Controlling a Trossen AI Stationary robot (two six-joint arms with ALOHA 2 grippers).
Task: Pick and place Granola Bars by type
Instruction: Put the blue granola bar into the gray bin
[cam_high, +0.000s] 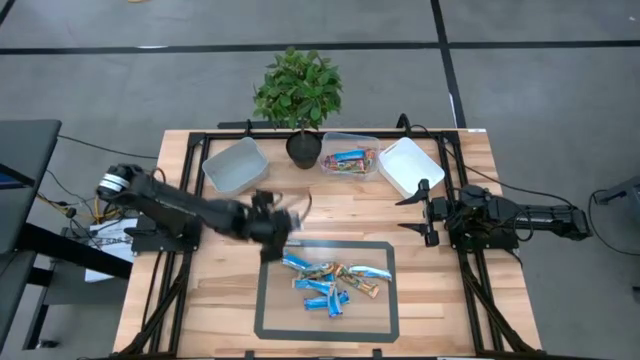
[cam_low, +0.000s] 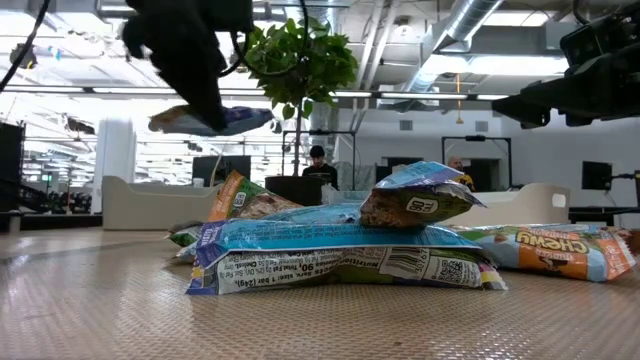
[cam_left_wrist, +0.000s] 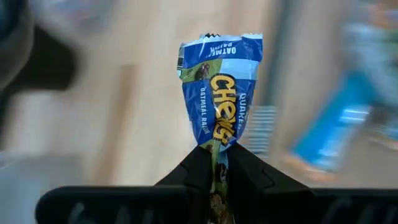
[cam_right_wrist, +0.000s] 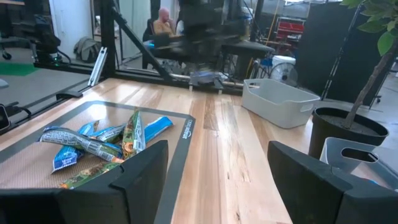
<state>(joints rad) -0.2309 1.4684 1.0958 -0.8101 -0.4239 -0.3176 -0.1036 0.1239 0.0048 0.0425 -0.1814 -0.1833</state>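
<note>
My left gripper (cam_high: 283, 222) hangs above the wood just beyond the mat's far left corner, shut on a blue Chewy granola bar (cam_left_wrist: 219, 93). Several blue and multicoloured granola bars (cam_high: 332, 282) lie heaped on the dark-framed mat (cam_high: 268, 318); in the low view the pile (cam_low: 340, 245) rests on the mat. More bars (cam_high: 348, 160) lie in the middle clear bin. My right gripper (cam_high: 421, 212) waits open at the table's right side, level above the wood. My left gripper pinches the blue bar between its two fingers around the middle of the wrapper (cam_left_wrist: 216, 154). The bar sticks out on both sides of the fingers. It is lifted clear of the table, shown roughly level in the low view (cam_low: 215, 120).
Three bins stand along the far edge: a grey one (cam_high: 236, 165) at left, a clear one (cam_high: 349, 147) in the middle, a white one (cam_high: 409, 165) at right. A potted plant (cam_high: 300, 95) stands between the left and middle bins. A person sits in the room behind.
</note>
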